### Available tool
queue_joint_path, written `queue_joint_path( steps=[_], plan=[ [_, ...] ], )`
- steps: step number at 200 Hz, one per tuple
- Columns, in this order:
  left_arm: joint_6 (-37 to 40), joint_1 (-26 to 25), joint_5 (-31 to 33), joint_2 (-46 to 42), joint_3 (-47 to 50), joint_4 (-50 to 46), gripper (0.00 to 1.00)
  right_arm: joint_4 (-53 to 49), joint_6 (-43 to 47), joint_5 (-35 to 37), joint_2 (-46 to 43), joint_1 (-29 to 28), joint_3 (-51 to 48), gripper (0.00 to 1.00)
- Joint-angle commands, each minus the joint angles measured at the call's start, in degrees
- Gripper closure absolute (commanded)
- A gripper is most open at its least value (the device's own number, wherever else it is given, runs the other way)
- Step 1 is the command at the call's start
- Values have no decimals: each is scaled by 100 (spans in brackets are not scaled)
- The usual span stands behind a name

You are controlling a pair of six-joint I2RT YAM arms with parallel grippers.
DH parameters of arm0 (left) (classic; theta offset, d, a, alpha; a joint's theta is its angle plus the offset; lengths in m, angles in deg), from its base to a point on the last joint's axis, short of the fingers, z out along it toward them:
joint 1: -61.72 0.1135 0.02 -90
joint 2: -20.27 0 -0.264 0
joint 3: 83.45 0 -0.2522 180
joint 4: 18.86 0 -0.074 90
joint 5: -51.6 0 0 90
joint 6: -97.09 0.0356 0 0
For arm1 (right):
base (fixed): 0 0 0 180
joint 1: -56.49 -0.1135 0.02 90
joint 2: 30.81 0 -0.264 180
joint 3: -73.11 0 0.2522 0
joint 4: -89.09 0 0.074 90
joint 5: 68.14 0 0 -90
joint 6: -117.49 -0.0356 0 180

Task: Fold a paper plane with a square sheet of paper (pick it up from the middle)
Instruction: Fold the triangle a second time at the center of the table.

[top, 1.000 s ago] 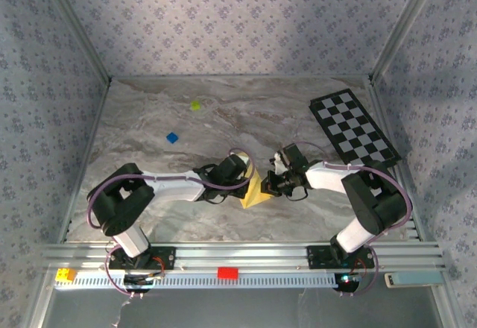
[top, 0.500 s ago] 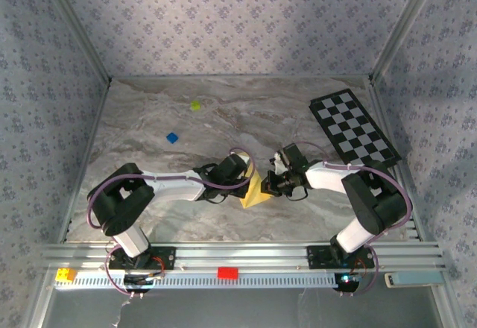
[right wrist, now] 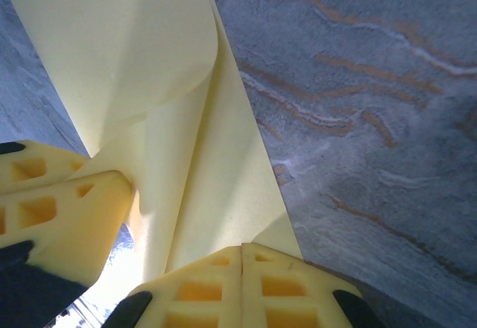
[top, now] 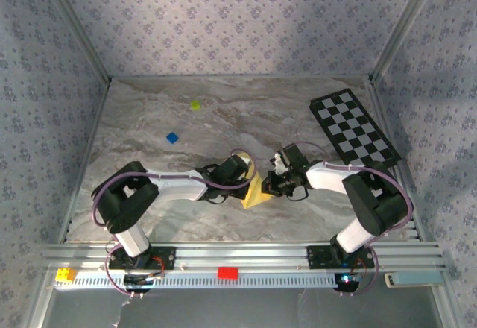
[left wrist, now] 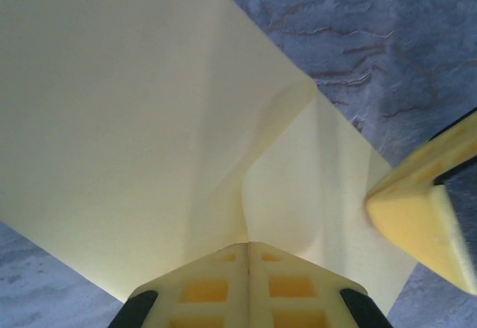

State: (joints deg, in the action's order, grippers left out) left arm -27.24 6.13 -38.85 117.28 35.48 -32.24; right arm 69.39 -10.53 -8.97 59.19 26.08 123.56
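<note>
You have a thin yellow sheet of paper (left wrist: 134,104), matt, smooth but for soft creases. The left gripper (left wrist: 247,247) has fingers (left wrist: 209,291) of matt yellow moulded plastic with open cells. The table (top: 246,104) looks like smooth marbled stone; the near rail (top: 246,253) is ribbed bare metal.

walls (top: 223,15): floral wallpaper | tabletop (top: 149,119): grey marble-look | light: seemingly overhead

The paper (top: 255,193) is near the table's (top: 149,119) front middle, between the left gripper (top: 248,183) and the right gripper (top: 268,185) — the board (top: 353,127) sits far right, one block (top: 172,138) back left, another block (top: 195,105) behind it.
</note>
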Motion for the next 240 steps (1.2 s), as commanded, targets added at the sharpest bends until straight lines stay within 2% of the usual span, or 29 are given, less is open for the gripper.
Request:
queue_joint_path(
  steps=[1,47,85,103,131,158,240],
  plan=[
    [32,31,-64,39,-77,38,100,-345,119,83,-96,0,6,93],
    [30,31,-17,-51,-10,107,100,-57,-42,-124,-359,-25,-37,90],
    [45,24,-26,-92,-7,68,100,105,-51,-213,-75,-85,-18,89],
    [14,31,-2,-136,18,85,100,45,-39,-53,120,-96,-35,90],
    [49,31,168,-251,-2,-46,100,-581,137,492,350,-85,78,94],
    [111,31,358,-303,-8,-134,100,-576,146,524,370,-80,46,95],
    [69,33,418,-130,-105,-208,100,-558,138,449,326,-83,80,95]
  ],
)
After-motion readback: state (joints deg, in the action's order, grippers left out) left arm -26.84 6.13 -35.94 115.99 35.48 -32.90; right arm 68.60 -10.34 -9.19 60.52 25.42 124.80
